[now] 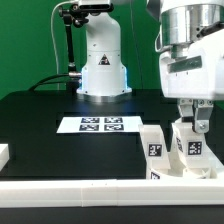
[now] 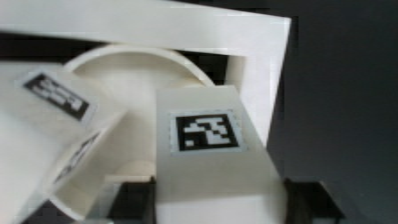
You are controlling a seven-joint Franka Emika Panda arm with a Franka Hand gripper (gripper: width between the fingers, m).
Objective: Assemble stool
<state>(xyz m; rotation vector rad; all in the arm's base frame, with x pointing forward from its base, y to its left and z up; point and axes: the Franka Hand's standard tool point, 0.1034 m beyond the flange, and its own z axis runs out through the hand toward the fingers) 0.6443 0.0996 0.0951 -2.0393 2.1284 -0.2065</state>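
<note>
Closest to the exterior camera, a long white rail [image 1: 100,195] ran across the front of the black bench [image 1: 40,125]. Just behind it, toward the exterior view's right, stood the white stool parts: one blocky leg [image 1: 153,145] upright with its square tag facing the camera, and beside it a second leg [image 1: 190,145] caught between the fingers of the tool [image 1: 190,122], which came down on it from above. A small white piece [image 1: 4,154] sat at the exterior view's left edge; what it was could not be told.

The wrist view showed the grip plainly: the tool [image 2: 201,195] was clenched on the held leg [image 2: 208,140], a dark finger [image 2: 135,198] pressed against each side of it, tag face toward the camera. Just beyond that leg lay the rounded white seat [image 2: 134,68], and another tagged leg [image 2: 63,110] leaned at a tilt beside it. Whether the held leg touched the seat could not be told.

Farther back on the bench, near its middle, lay the marker board [image 1: 100,124], flat. Behind it rose the arm's white base [image 1: 102,65] against a green backdrop [image 1: 30,45]
</note>
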